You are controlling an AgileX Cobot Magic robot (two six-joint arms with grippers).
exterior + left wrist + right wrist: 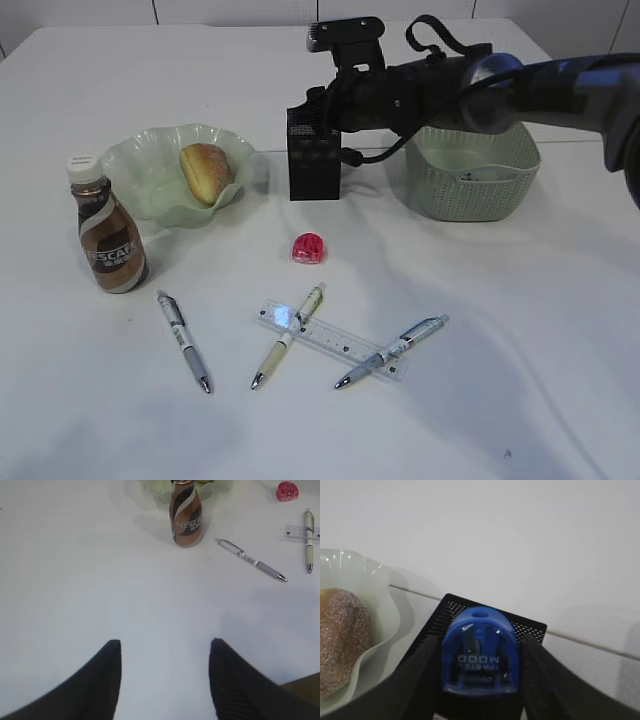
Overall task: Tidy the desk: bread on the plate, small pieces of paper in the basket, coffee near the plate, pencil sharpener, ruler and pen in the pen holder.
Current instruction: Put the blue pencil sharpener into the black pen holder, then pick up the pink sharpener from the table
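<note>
My right gripper [479,645] is opening around a blue pencil sharpener [480,652], just above the mouth of the black mesh pen holder [527,626]. From the exterior the pen holder [314,172] stands between the plate [140,165] and the basket [475,185]. The bread [205,170] lies on the plate. The coffee [110,240] stands upright left of it. A red pencil sharpener [308,247], the clear ruler [335,340] and three pens [185,340] [285,340] [395,350] lie on the desk. My left gripper [165,645] hovers open over bare desk, short of the coffee [186,520].
Two pens cross the ruler, one over each end. No scraps show inside the basket. The right arm [520,85] stretches over the basket from the right. A seam runs across the desk behind the pen holder.
</note>
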